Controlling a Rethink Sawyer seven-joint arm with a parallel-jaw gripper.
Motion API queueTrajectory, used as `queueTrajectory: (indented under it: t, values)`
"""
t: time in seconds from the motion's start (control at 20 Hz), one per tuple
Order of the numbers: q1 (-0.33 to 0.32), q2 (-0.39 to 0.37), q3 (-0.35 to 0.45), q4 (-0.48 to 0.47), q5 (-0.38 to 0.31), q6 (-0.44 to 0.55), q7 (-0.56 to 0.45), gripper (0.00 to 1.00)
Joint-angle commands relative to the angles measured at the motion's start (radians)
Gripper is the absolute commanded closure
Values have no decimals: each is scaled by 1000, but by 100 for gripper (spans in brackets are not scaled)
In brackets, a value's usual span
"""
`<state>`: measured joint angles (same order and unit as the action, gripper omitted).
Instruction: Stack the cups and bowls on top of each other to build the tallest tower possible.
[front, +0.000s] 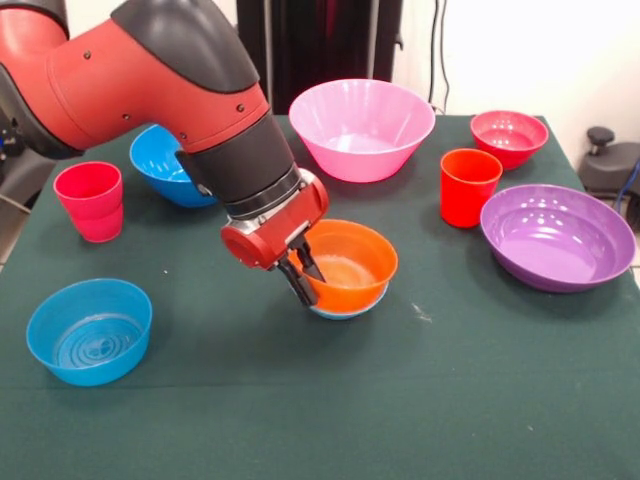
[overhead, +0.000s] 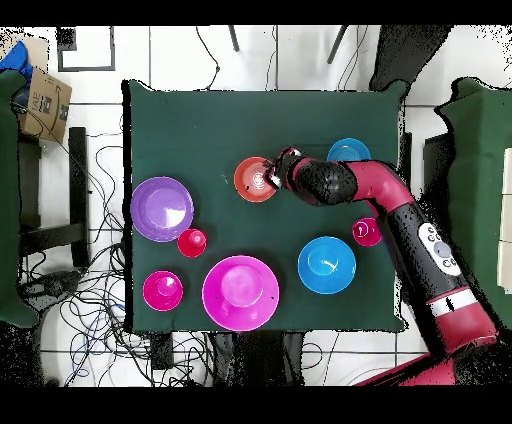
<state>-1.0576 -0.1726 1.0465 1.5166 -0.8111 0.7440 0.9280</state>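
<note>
The tower is an orange bowl (front: 352, 262) nested in a small light-blue bowl (front: 348, 309) at the table's middle; it also shows in the overhead view (overhead: 252, 180). My gripper (front: 303, 273) (overhead: 278, 172) is at the orange bowl's left rim, one finger inside and one outside, shut on the rim. A pinkish-red cup (front: 90, 200) stands far left. An orange-red cup (front: 468, 187) stands right of centre. The other bowls stand apart: large pink (front: 362, 125), purple (front: 556, 236), deep blue (front: 160, 168), small blue (front: 90, 330), small red (front: 508, 135).
The arm (front: 170, 80) reaches in from the upper left, over the deep blue bowl. The table (front: 400, 400) has a dark green cloth. Cables and a cardboard box (overhead: 40, 95) lie on the floor around it.
</note>
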Motion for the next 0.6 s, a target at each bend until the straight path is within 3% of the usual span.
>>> queueTrajectory:
  t: [0.05, 0.6]
  values:
    - [44, -19, -118, -72, -35, 133, -241, 100]
    - [53, -51, -137, -59, -25, 167, -225, 100]
